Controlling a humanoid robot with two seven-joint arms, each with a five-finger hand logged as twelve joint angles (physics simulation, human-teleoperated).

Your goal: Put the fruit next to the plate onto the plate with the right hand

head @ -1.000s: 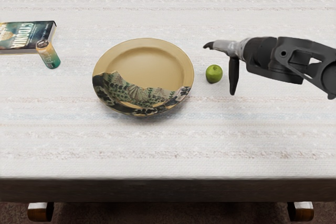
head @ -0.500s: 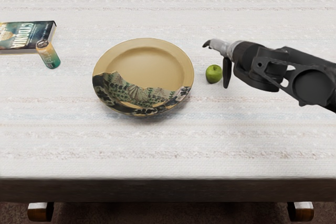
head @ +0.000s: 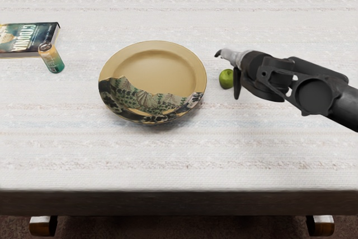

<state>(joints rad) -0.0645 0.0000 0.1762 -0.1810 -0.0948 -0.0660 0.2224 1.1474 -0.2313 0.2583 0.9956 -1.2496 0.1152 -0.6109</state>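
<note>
A pale cloth-covered bench [head: 179, 149] is seen from above at a slant. Near its middle sits a round golden plate [head: 151, 65] whose front edge carries a painted landscape band in green and black. Nothing lies on the plate.

Just beside the plate's right rim, on the bench, rests a small green apple [head: 225, 78]. It is close to the plate, with a narrow strip of cloth between them.

The robot's dark right arm [head: 313, 88] reaches in from the right edge. Its right hand [head: 238, 65] is at the apple's right side with the fingers spread. One grey finger [head: 222, 54] points left above the fruit, and a dark finger [head: 237, 84] hangs down just to its right, covering the apple's right edge. Whether it touches the apple cannot be told.

At the far left are a book [head: 25, 37] and a small can [head: 51, 58] standing upright, touching the book's near corner.
</note>
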